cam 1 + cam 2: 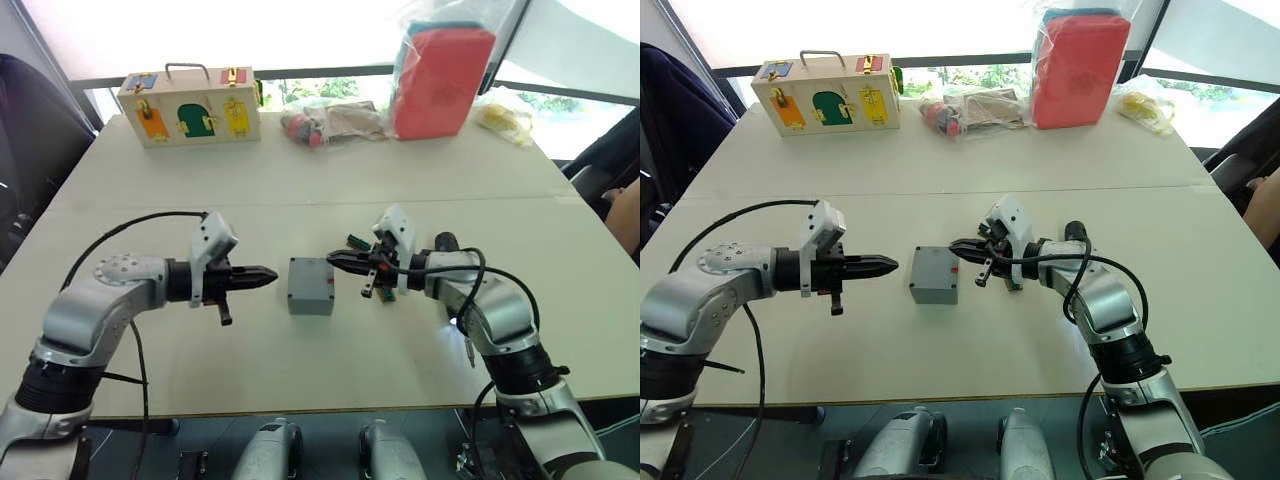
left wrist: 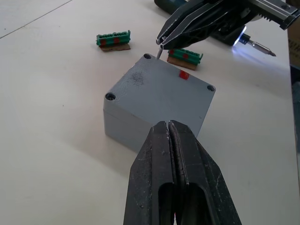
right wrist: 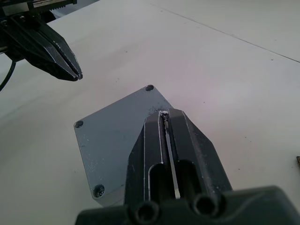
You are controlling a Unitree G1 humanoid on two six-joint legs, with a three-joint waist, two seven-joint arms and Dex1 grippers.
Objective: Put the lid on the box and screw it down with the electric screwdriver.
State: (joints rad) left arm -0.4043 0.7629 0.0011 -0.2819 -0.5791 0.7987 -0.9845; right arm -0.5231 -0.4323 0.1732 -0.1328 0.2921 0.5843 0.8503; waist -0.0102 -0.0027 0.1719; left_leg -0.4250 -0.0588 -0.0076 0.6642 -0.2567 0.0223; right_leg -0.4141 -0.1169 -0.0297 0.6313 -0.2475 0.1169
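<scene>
Lid: flat grey plastic lid (image 2: 159, 86) seated on deep grey box (image 2: 126, 124), between both jaws.
Left gripper (image 2: 168, 127): pressed together, empty.
Right gripper (image 3: 164, 114): pinching a thin screw (image 2: 160, 51).
Remaining: driving corner screws; lit black electric screwdriver (image 2: 248, 42) lies to the right.

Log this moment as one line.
lid on box | left gripper shut, beside box | right gripper shut on a small screw | electric screwdriver lying on table

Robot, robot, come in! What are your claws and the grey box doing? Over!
Left gripper shut, beside the box. Right gripper pinching a small screw at its corner. Lid on. Electric screwdriver lying to the right.
</scene>
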